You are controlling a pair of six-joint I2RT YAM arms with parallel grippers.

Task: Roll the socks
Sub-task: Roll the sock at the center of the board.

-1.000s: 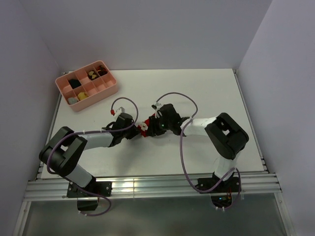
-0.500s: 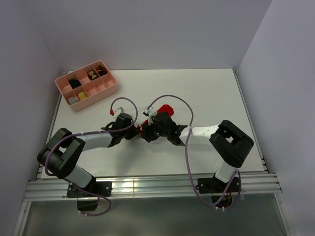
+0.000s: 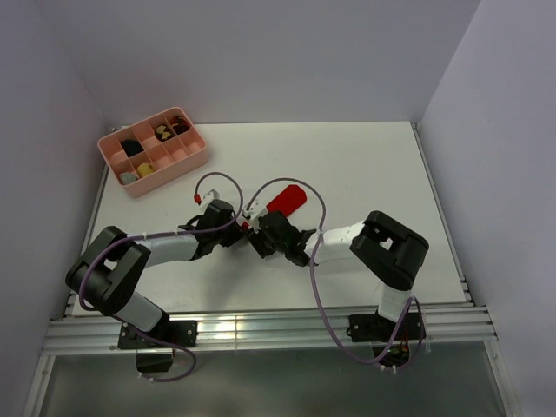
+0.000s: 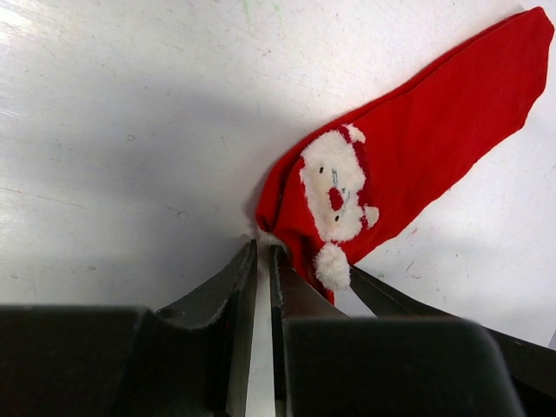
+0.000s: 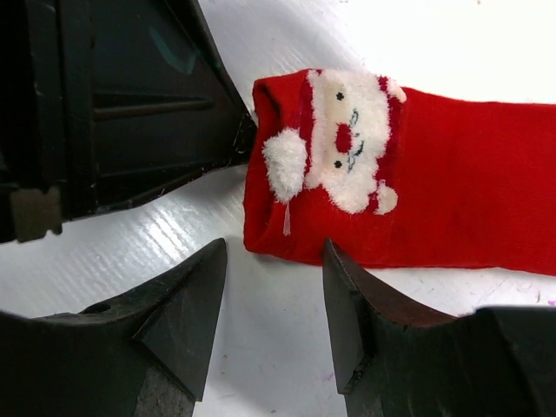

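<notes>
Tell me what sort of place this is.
Probably a robot lab test cell, not a home: a bare white table boxed in by plain walls, an aluminium rail along its near edge, and a pink divided tray of sorted bundles. A red sock lies mid-table.

Left arm (image 3: 169,246) and right arm (image 3: 340,234): black joints, white links, black bases. A purple cable (image 3: 314,287) loops along each; a red plug (image 3: 199,198) caps the left one. Black wedge fingers (image 5: 187,304) taper.

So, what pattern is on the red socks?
A white Santa face at one end of the socks; clearest in the right wrist view.
</notes>
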